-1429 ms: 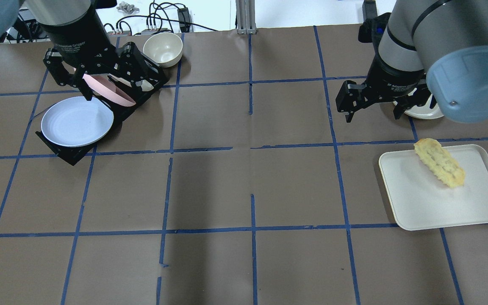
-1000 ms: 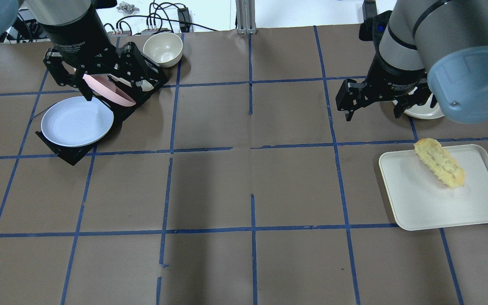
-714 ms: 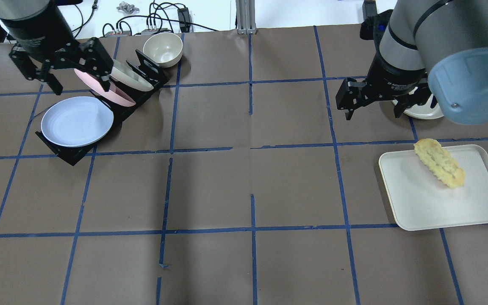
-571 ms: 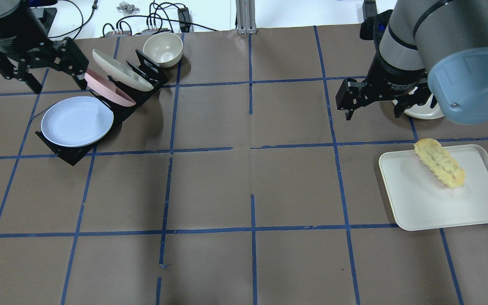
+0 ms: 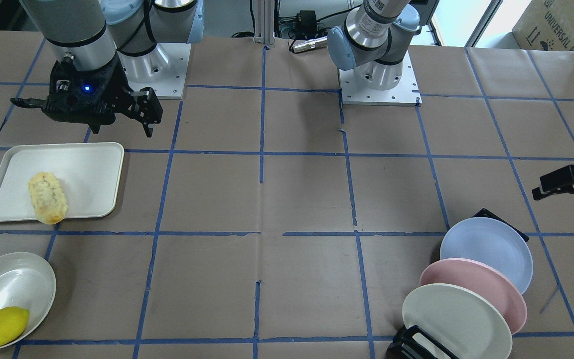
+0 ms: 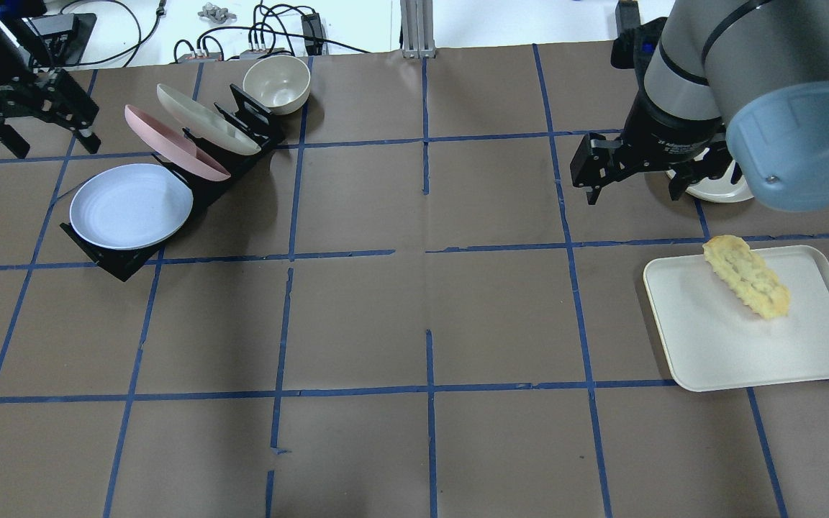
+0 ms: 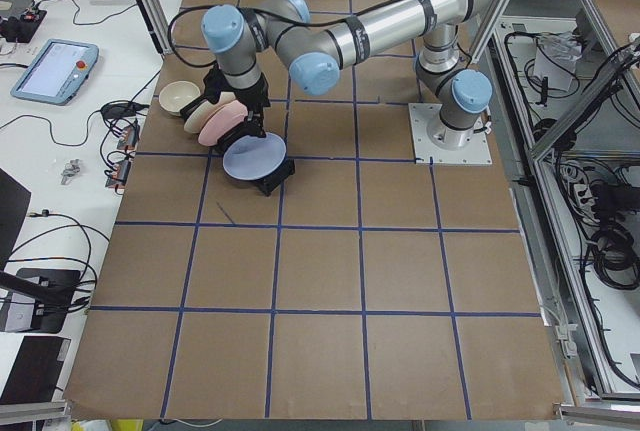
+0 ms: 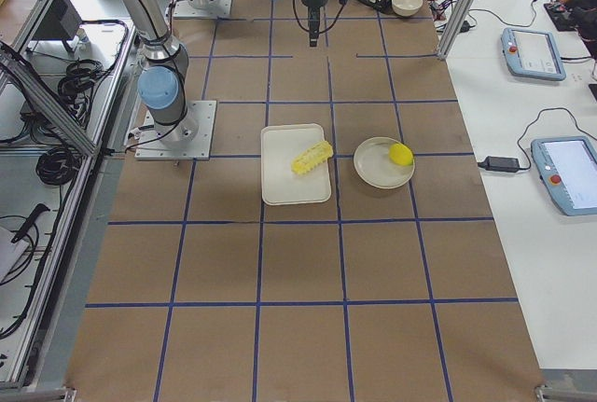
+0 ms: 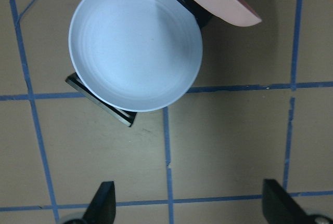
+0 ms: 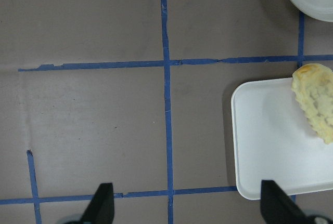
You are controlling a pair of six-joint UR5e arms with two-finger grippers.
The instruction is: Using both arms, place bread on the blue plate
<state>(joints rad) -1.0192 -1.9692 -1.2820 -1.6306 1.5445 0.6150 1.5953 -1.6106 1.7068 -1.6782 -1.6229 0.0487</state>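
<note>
Front view: the bread [image 5: 48,197] is lying on the tray [image 5: 82,174] at left, the blue plate [image 5: 486,252] leaning in the rack [image 5: 503,221] at lower right, so nothing is placed yet. Overhead: both the left gripper [image 6: 53,144], upper left, and right gripper [image 6: 632,196], upper right, are hanging open, empty

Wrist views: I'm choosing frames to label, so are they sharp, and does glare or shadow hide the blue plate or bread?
Left wrist view: the blue plate is sharp, evenly lit, no glare; the left pincer shows as dark fingertips at the bottom edge. Right wrist view: the bread is sharp but cropped by the right edge; the tray is bright, not washed out.
</note>
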